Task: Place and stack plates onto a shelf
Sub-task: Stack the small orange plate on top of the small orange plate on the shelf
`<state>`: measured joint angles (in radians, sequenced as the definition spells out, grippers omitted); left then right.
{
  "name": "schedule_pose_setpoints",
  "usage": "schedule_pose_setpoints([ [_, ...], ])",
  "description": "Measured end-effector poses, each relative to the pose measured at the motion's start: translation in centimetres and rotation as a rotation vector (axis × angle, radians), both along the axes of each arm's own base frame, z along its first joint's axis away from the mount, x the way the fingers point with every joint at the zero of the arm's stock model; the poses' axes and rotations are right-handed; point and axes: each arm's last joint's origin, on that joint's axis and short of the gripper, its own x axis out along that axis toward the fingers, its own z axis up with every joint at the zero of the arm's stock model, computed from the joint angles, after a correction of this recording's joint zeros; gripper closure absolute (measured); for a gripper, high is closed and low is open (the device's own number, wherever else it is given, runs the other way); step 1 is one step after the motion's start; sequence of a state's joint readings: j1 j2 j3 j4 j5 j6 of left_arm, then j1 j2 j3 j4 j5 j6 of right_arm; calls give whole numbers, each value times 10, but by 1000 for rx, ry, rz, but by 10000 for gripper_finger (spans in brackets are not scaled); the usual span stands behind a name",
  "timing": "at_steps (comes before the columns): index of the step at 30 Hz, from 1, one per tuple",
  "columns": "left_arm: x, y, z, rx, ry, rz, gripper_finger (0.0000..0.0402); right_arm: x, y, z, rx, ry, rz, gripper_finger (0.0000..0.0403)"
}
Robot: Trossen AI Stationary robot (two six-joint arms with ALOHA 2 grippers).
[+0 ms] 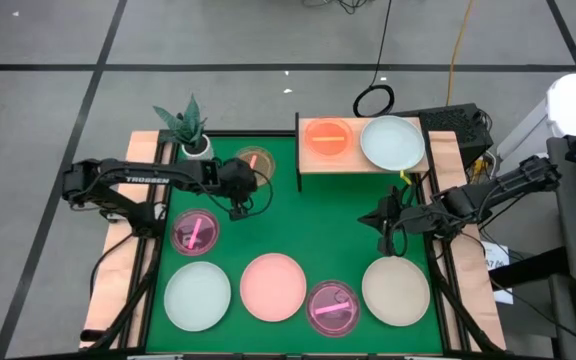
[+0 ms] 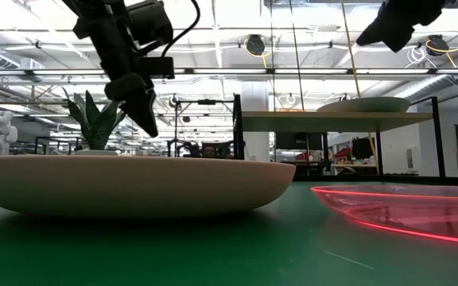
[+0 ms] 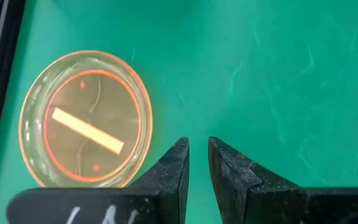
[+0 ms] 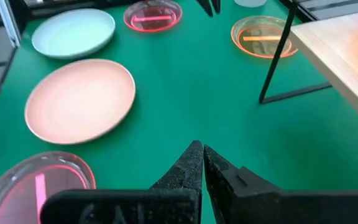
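The shelf (image 1: 358,150) stands at the table's far edge and carries an orange see-through plate (image 1: 326,137) and a pale blue-green plate (image 1: 392,142). Flat on the green table lie a small orange plate (image 1: 255,162), two magenta plates (image 1: 195,232) (image 1: 333,307), a pale blue-green plate (image 1: 197,296), a pink plate (image 1: 273,286) and a beige plate (image 1: 396,291). My left gripper (image 3: 198,142) hangs above the table just near of the small orange plate (image 3: 86,121), pointing steeply down, open by a narrow gap and holding nothing. My right gripper (image 4: 199,147) is shut and hovers above bare table just beyond the beige plate.
A potted plant (image 1: 188,128) stands at the far left corner, close to the small orange plate. The shelf's thin dark legs (image 4: 275,62) rise from the table beside that plate. Bare green table (image 1: 318,220) lies between the two grippers.
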<state>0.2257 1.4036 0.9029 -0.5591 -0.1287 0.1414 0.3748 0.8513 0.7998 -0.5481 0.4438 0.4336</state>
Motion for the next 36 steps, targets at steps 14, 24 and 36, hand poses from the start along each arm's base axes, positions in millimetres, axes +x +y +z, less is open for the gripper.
schedule_pose_setpoints([
  [14,-13,-21,-39,-87,20,-24,334,6,3,-3,63,0,-40,403],
  [24,-13,-62,-41,-89,54,-65,334,14,7,-12,77,62,-6,403],
  [36,-5,-44,-37,304,54,-102,334,18,9,-17,66,88,-6,403],
])
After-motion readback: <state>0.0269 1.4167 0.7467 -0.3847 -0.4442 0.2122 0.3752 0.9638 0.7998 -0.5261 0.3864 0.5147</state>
